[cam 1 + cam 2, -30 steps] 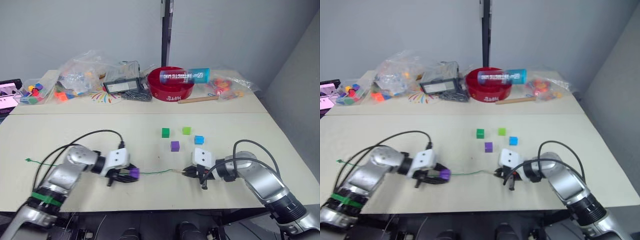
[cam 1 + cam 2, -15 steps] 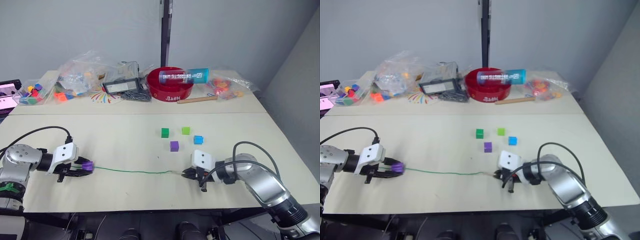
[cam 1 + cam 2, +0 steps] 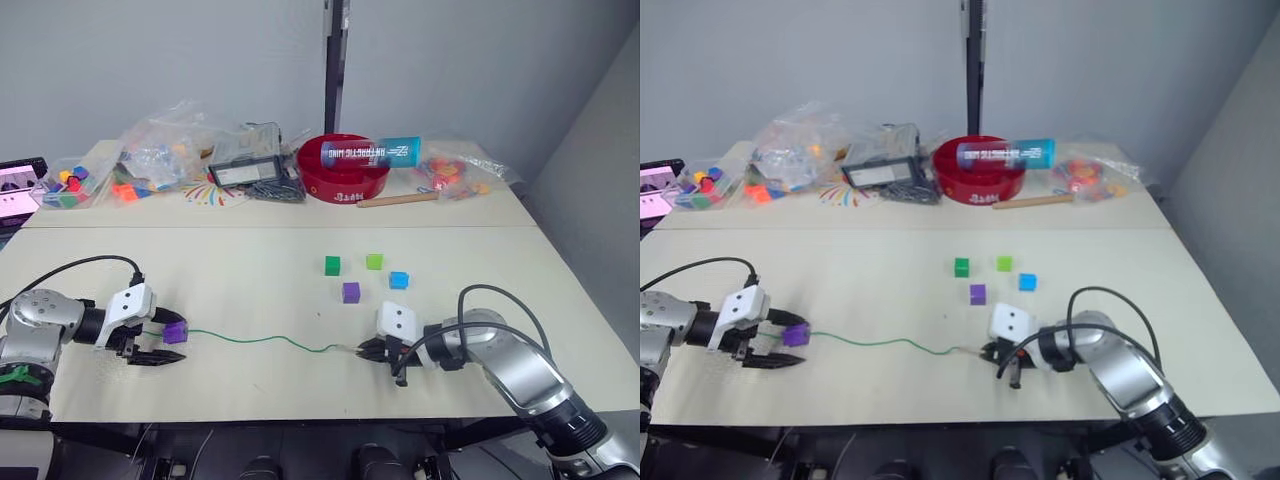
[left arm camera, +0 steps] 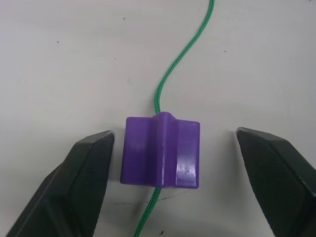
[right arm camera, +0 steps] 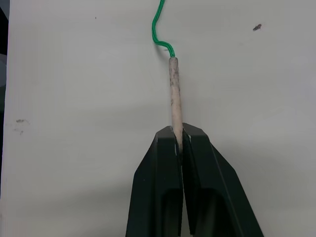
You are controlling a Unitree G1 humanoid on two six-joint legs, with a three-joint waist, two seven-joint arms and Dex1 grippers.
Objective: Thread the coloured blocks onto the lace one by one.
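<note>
Lace (image 3: 262,340) is running 3-to-9 across the table, right gripper (image 5: 177,143) pinching its stiff tip (image 5: 174,94), left gripper (image 4: 173,148) gaping wide around 1 threaded purple block (image 4: 161,151), 4 loose blocks (image 3: 362,276) sitting nearer the right arm.

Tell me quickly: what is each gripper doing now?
Left gripper: open, either side of the threaded purple block.
Right gripper: shut on the lace's pale tip.

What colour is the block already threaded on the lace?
Purple: a small plastic cube, clearest in the left wrist view.
</note>
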